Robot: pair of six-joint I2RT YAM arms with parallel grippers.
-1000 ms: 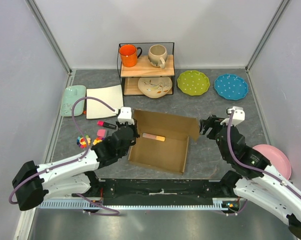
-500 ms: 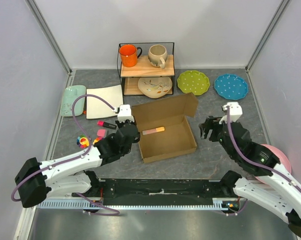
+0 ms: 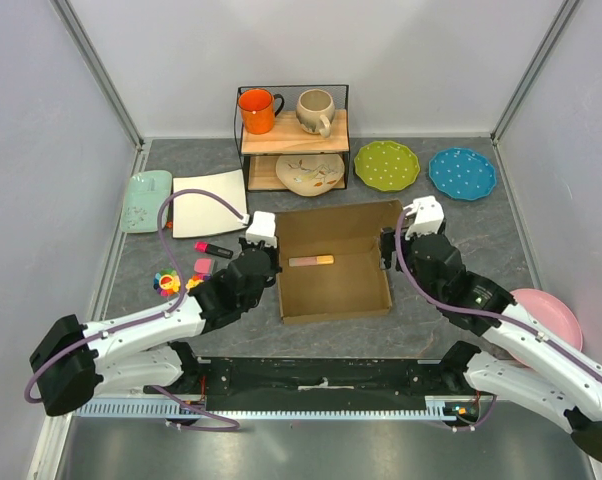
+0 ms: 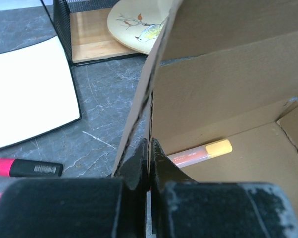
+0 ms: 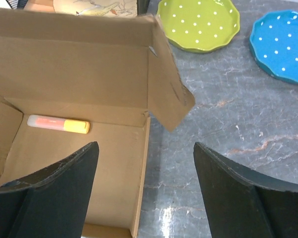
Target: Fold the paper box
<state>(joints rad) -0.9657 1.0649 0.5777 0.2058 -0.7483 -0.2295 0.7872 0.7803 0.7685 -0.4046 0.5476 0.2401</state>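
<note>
— Grey marbled tabletop (image 3: pixel 436 215), plain brown corrugated paper box (image 3: pixel 336 285) in the middle, lid up. Any writing?
— Left wrist: black pink-capped marker (image 4: pixel 25 168), lettering unreadable; the left gripper (image 4: pixel 150 163) pinches the lid's left side flap.
— Right wrist?
— There the right gripper (image 5: pixel 145 148) gapes wide astride the right wall, gripping nothing.

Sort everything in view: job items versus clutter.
Job: paper box; left claw, shut on its lid's left side flap; right claw, open by its right wall.
Lying about: marker inside the box, orange mug, beige mug, green plate, blue plate, pink plate, white plate, pink highlighter.
</note>
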